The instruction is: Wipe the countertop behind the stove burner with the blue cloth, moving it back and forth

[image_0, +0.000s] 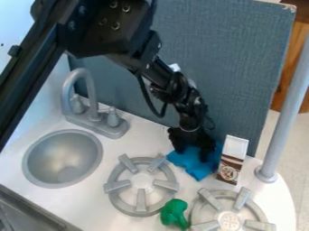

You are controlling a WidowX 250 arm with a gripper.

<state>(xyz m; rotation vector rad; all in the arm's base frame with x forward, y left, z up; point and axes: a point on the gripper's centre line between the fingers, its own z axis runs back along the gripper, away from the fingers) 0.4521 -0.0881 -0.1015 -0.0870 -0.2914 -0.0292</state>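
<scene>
Where the gripper [195,153] meets the blue cloth [198,169], beside the brown-and-white carton [231,162], its opening and any hold cannot be discerned.

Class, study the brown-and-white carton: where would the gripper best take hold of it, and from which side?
Probably the upper body of the carton, just below its slanting white top, coming down from above. It stands upright with flat sides to pinch, and the blue cloth crowds it lower down.
</scene>
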